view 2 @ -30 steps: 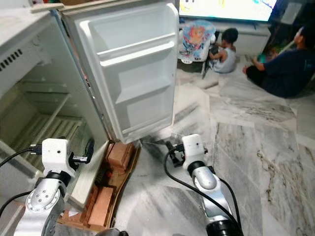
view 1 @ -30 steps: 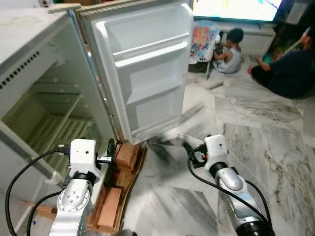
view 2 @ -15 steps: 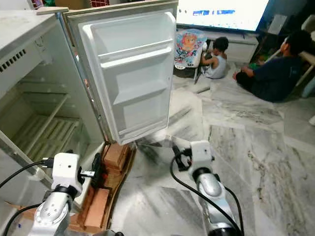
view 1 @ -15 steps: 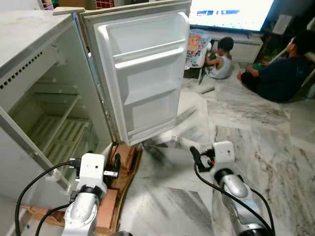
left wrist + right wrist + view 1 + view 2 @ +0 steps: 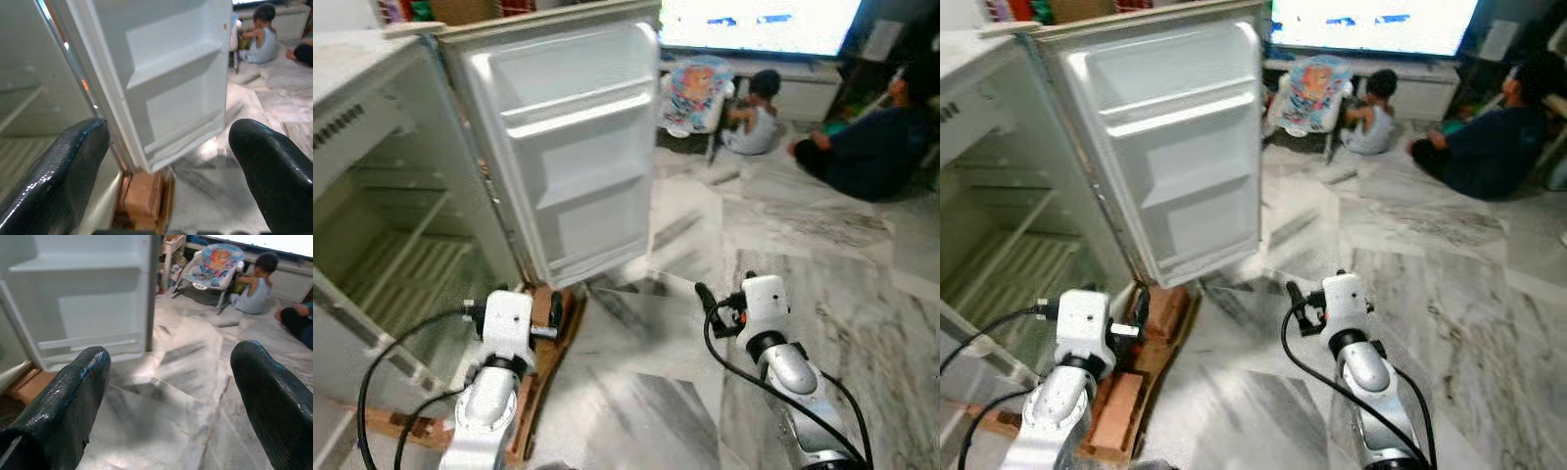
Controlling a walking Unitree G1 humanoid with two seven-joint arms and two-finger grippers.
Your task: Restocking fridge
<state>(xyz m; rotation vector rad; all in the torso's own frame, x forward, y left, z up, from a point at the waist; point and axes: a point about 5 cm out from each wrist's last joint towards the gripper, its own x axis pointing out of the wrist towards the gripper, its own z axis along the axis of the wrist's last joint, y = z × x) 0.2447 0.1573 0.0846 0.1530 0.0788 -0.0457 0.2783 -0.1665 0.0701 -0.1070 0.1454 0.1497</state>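
White fridge (image 5: 382, 196) stands at the robot's left with its compartment open; wire shelves (image 5: 396, 279) show inside and carry nothing that can be made out. Its white door (image 5: 573, 147) is swung wide toward the middle of the room, the moulded door shelves bare, and its lower edge hangs above the floor near a stack of reddish bricks (image 5: 548, 308) on a wooden board (image 5: 1126, 392) under the fridge's corner. Grey-veined marble floor (image 5: 803, 255) spreads out to the right of the door and lies open between the door and the far wall.

At the far side a bright television screen (image 5: 754, 20) glows on a low unit; no writing on it can be read. A person in dark clothes (image 5: 867, 147) sits on the floor at the far right, a small child in a pale top (image 5: 754, 113) sits before the screen, and a colourful baby bouncer (image 5: 1307, 88) stands just beside the child; its print cannot be read.

The left gripper (image 5: 166, 166) hovers low beside the bricks and faces the door's lower shelf, fingers (image 5: 58, 171) spread wide, empty. The right gripper (image 5: 166, 396) hangs over the bare marble, fingers (image 5: 274, 401) equally parted, empty.
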